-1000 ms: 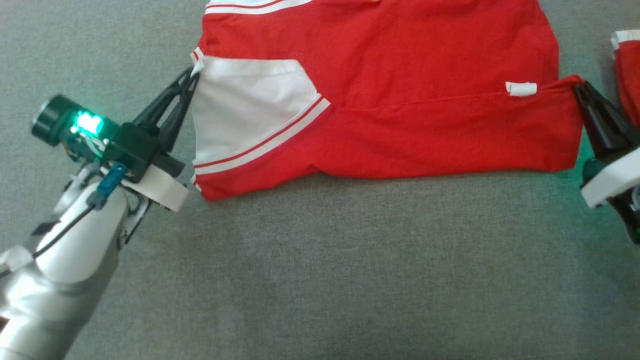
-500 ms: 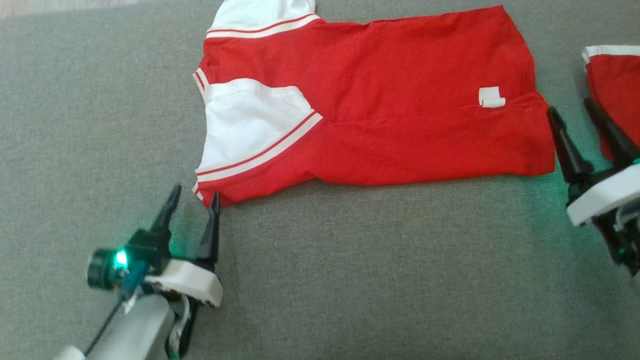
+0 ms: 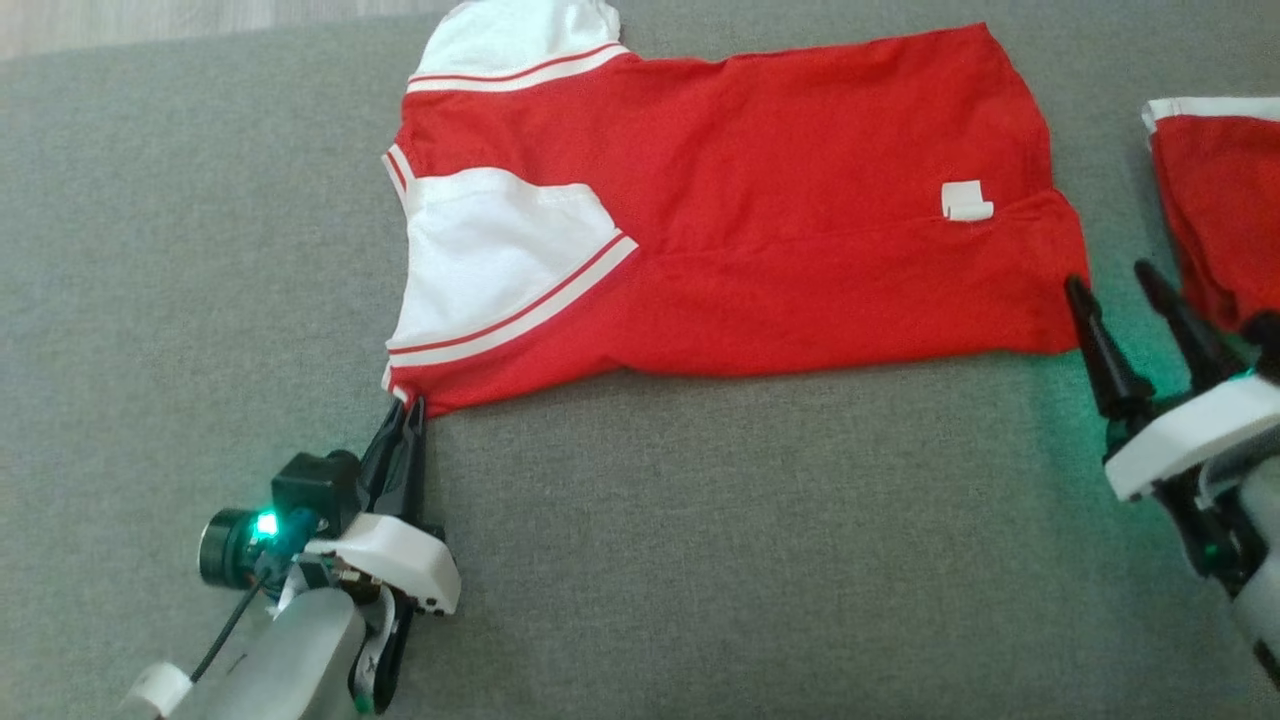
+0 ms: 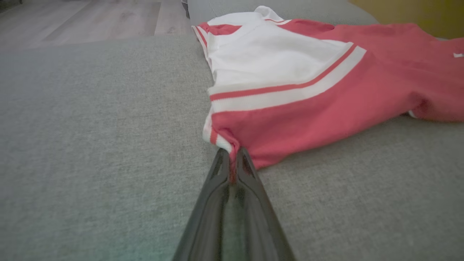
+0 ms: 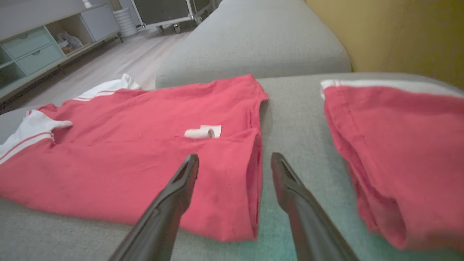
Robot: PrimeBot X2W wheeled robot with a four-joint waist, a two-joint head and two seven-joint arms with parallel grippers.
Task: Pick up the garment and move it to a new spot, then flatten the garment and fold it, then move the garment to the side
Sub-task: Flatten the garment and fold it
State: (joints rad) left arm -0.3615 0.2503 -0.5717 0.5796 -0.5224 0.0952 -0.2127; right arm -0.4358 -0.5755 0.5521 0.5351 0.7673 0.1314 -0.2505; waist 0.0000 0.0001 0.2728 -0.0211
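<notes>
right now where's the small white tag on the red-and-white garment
In the head view the small white tag lies on the red-and-white garment near its right edge.

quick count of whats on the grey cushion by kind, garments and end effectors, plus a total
garments: 2, the red and white garment and a second red garment on the robot's right
end effectors: 2, the left end effector shut on the red and white garment's near corner, the right end effector open
total: 4
</notes>
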